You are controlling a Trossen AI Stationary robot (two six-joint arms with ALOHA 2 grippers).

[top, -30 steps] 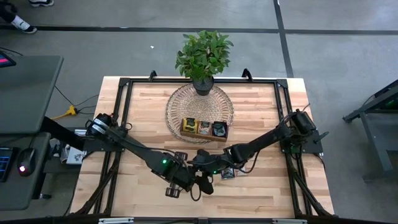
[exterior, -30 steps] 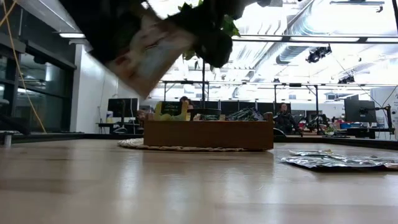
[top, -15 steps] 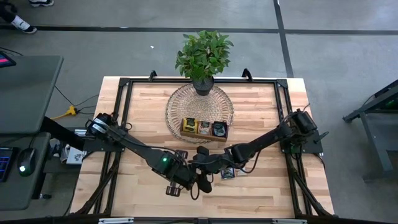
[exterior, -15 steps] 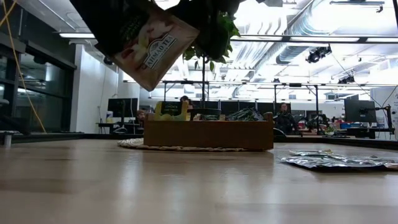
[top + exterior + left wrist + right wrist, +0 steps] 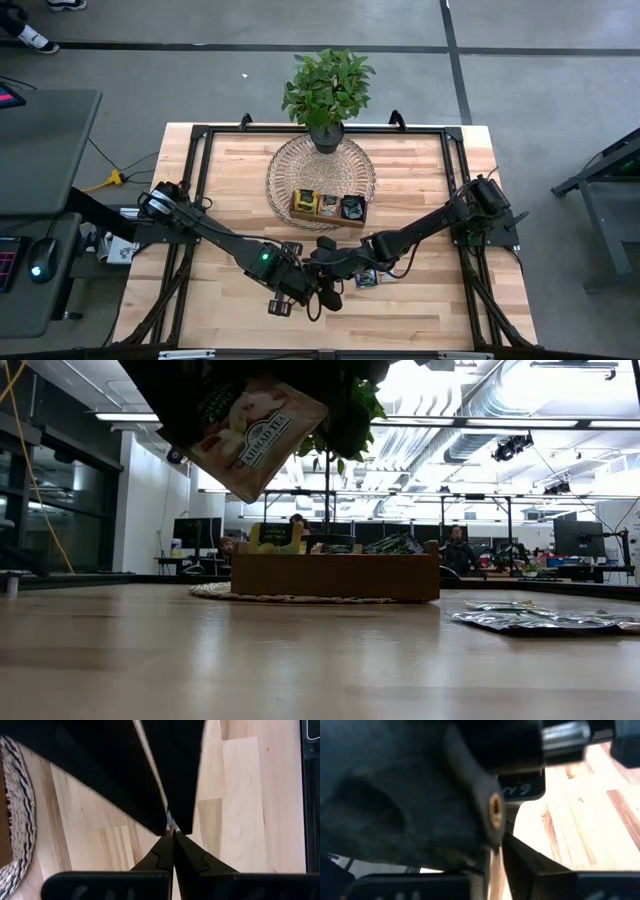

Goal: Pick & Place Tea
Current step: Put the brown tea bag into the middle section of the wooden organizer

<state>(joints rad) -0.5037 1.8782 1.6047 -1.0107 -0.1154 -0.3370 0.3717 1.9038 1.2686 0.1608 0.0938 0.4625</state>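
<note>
While my left gripper (image 5: pixel 173 834) is pinching a tea sachet (image 5: pixel 255 435) above the table (image 5: pixel 430 290).
My right gripper (image 5: pixel 322 266) is meeting it there; its fingers are closing, nearly shut.

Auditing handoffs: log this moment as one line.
left gripper: shut on tea sachet, held above table | right gripper: at same sachet, closing, nearly shut | tray: on woven mat

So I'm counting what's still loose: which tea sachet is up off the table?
The pinkish-peach sachet with a printed label, hanging tilted between the two grippers near the table's front; the others lie flat on the table or stand in the wooden tray.
</note>
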